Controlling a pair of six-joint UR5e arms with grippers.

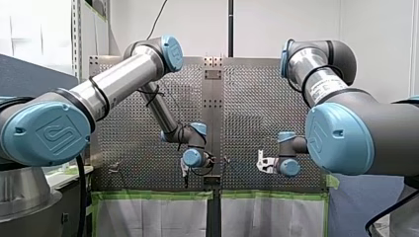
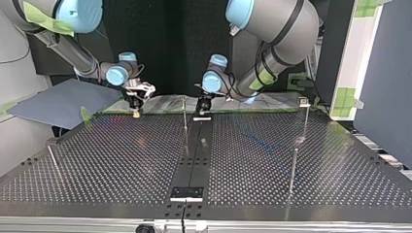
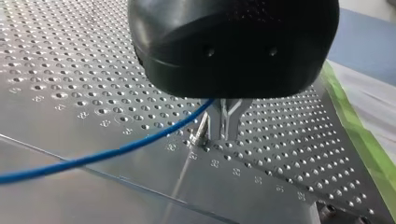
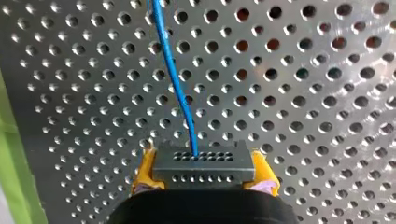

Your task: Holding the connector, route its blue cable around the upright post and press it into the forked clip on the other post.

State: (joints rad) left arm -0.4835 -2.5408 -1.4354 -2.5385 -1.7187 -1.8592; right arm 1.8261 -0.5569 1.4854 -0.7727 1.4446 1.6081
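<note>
The right gripper (image 4: pixel 203 173) has its jaws closed on the dark multi-pin connector (image 4: pixel 204 161), with a yellow pad (image 4: pixel 145 171) on each side. It holds the connector over the perforated worktop (image 2: pixel 121 160), near the far edge at the top view's left. The blue cable (image 4: pixel 175 79) leaves the connector's face and runs off toward the left gripper (image 3: pixel 224 137), reaching it in a long loose sweep. Whether the left gripper's jaws are closed on the cable cannot be told.

The main risk is probably tension. If the right arm swings out around the slim upright post (image 2: pixel 184 121) while the other end is held fast, the cable could tug the connector askew in the pads or pull it free. Too much slack could let the cable ride over the post's top instead of wrapping it. The post at the top view's right carries a small fitting (image 2: pixel 303 101), presumably the clip. It is thin, so a slightly off-line press could bend it or miss the fork.
</note>
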